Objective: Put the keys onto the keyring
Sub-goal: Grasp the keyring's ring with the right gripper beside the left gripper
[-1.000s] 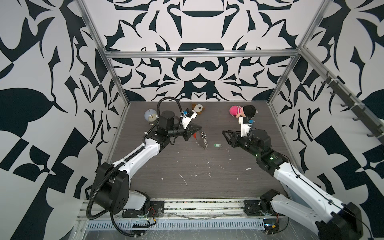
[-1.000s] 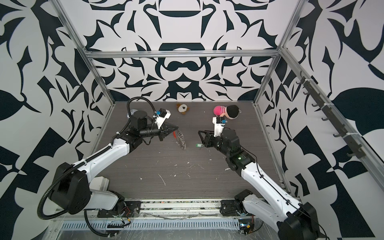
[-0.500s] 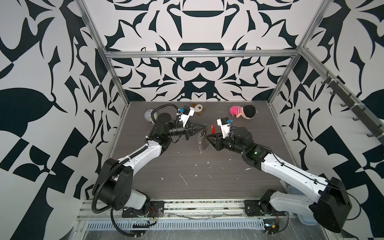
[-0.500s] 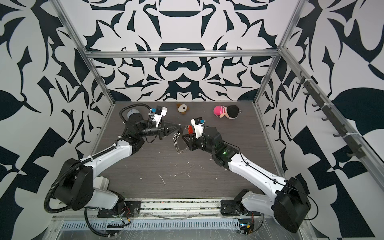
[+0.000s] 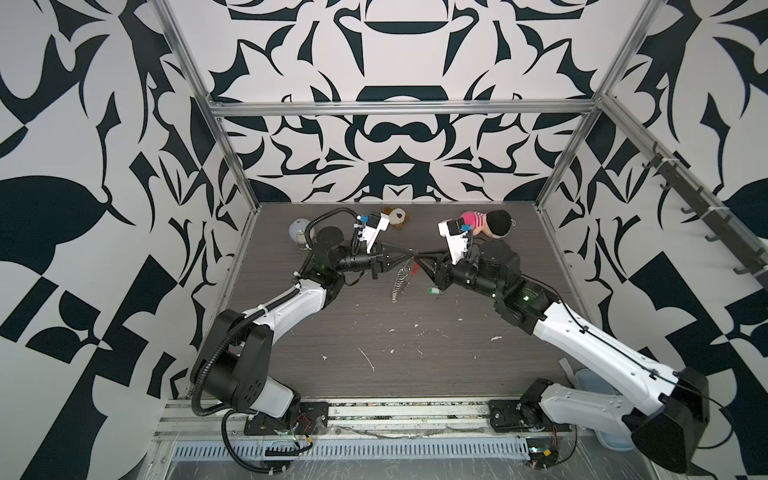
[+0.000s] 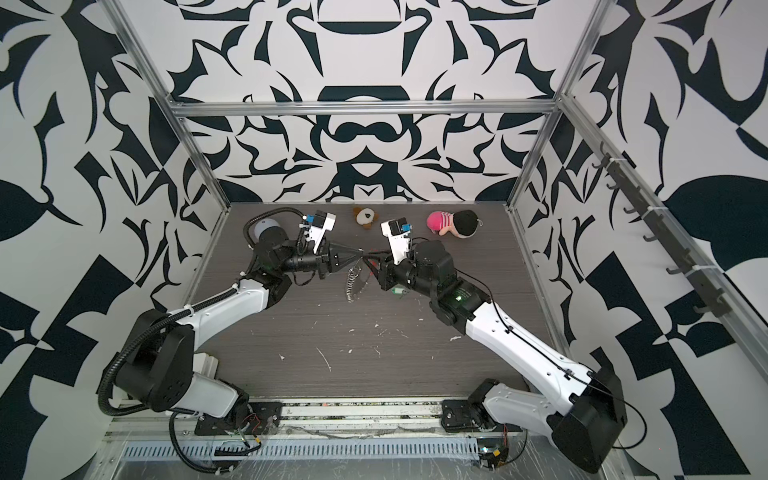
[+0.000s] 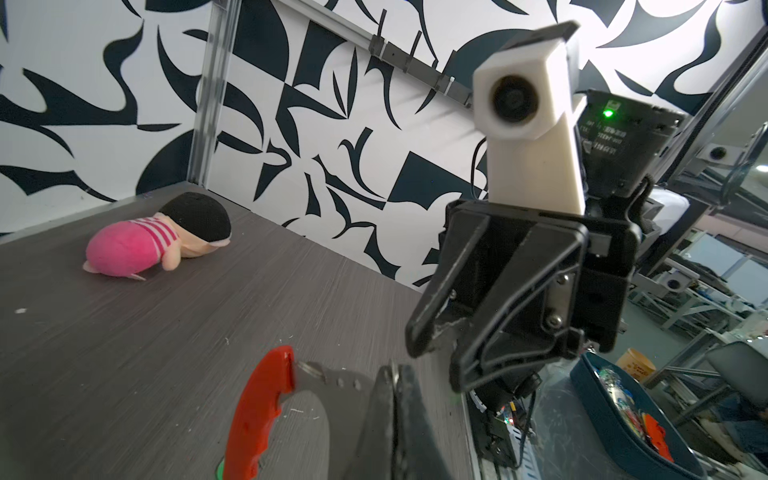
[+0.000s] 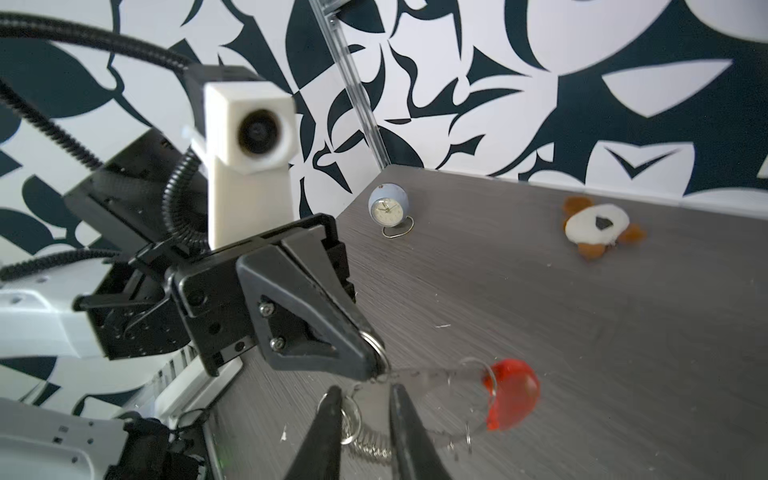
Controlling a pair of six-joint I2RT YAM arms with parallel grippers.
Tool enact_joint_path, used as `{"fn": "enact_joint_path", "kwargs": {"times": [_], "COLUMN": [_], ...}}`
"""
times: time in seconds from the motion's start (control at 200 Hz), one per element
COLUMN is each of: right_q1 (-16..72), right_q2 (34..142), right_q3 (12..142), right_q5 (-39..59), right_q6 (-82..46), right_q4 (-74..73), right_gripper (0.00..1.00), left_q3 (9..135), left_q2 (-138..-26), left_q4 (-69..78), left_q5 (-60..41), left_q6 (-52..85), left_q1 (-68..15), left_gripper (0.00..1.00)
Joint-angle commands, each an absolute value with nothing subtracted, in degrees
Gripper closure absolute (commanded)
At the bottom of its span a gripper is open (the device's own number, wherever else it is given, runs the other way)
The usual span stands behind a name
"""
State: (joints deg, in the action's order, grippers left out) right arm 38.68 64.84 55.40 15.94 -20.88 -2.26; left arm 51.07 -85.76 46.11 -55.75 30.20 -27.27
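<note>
- Check the left gripper: its jaws are closed on a metal ring at the upper end of the keyring. The right wrist view shows that ring pinched at the very tip of the fingers.
- You will find the keyring hanging from this grip over the table. Its chain of rings drops straight down; you cannot tell whether the lower end touches the surface.
- The red strip hangs beside the chain, joined to it by a ring.
- The right gripper faces the left one, tip to tip. Its jaws stand slightly apart with the chain's rings in the gap — no finger visibly clamps them.
- Locate the green key tag flat on the table below the right gripper's body, near the keyring but not touching it, and held by neither gripper.
- A small clock and a pink doll sit along the back edge, well apart from the work.
</note>
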Motion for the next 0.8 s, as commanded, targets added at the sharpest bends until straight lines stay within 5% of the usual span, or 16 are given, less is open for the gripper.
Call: {"fn": "enact_joint_path", "kwargs": {"times": [0.0,0.795], "right_q1": [38.7,36.1], "right_q2": [64.3,65.0], "right_q3": [58.2,61.7], "right_q5": [18.1,28.5], "right_q6": [-17.8,-18.3], "right_q4": [-1.3,-2.1], "right_gripper": [0.83,0.78], "left_q3": [53.1,55.3], "left_q2": [-86.1,-93.0], "left_q4": [51.5,82.5], "left_q5": [-59.0,-62.2], "left_q6": [35.2,64.9], "left_q1": [-26.9,-24.0], "left_gripper": [1.00,1.00]}}
